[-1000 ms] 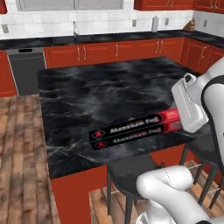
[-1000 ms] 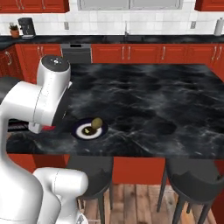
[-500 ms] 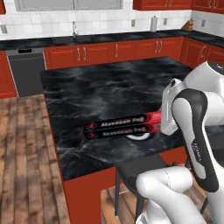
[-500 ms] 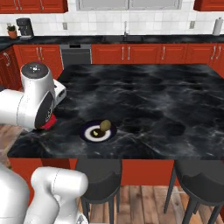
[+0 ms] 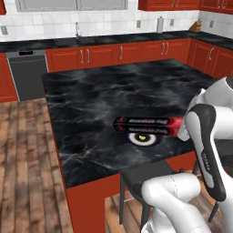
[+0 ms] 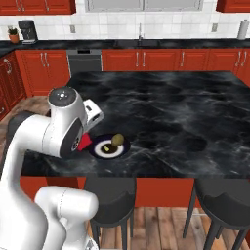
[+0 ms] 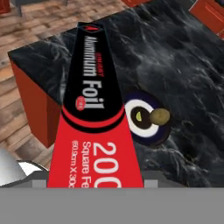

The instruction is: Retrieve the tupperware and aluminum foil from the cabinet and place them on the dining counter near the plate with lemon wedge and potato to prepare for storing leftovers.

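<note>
1. Claw (image 7: 94,186): clamped on the red end of the aluminum foil (image 7: 89,87). In the hand view the box runs away from the fingers; the fingertips themselves show on either side of it at the bottom edge.

2. Aluminum foil, appearance: long slim box, black faces with white lettering and a small red logo, red toward the held end. In the left base view it (image 5: 145,125) lies level and lengthwise, left to right.

3. Aluminum foil, position: carried over the dining counter (image 5: 113,91), near its front edge. In the left base view it crosses just above the plate (image 5: 142,138); in the hand view it passes to the left of the plate (image 7: 146,116). Whether its underside touches the marble cannot be told; it looks held a little above.

4. Plate: small round dark dish with a white ring around a dark centre, resting on the counter near the front edge. It carries a brownish potato (image 6: 117,140) and a small yellow lemon wedge (image 7: 138,116).

5. Dining counter: glossy black marble top veined in grey, red sides, dark stools (image 6: 219,205) tucked at its near side.

6. Progress, judged: the foil is out of the cabinet and already beside the plate, so half the fetching is nearly done. What is left for it is lowering and release.

7. Remaining, judged: no tub is seen on the counter, so the tupperware has yet to be fetched and set near the plate.
</note>
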{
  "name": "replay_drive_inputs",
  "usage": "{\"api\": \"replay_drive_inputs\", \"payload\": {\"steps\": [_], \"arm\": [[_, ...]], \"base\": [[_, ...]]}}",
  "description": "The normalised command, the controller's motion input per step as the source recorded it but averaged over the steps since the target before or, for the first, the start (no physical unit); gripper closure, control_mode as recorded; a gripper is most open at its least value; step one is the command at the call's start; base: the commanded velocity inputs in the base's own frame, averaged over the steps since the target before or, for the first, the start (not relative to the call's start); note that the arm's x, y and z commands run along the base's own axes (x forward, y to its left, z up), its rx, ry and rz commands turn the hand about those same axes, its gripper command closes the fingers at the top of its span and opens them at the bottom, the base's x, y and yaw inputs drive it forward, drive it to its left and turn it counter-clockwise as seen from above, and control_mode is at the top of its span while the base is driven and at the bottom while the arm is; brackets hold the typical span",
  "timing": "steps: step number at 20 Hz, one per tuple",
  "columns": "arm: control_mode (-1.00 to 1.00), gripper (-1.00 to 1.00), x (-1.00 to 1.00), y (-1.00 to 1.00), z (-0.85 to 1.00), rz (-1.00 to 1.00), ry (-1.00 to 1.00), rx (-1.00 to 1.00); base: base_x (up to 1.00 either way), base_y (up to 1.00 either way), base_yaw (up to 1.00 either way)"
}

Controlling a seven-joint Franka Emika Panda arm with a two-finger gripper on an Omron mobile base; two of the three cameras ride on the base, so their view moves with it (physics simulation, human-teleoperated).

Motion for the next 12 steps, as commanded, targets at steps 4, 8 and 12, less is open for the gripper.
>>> {"api": "replay_drive_inputs", "payload": {"steps": [4, 8, 12], "arm": [[-1.0, 1.0, 0.49, -1.0, -0.11, -0.25, 0.09, 0.17], [-1.0, 1.0, 0.56, -0.91, -0.16, -0.36, 0.16, 0.14], [-1.0, 1.0, 0.46, -0.67, -0.06, -0.35, 0.15, 0.15]], "base": [[0.0, 0.0, 0.0], [0.0, 0.0, 0.0], [0.0, 0.0, 0.0]]}}
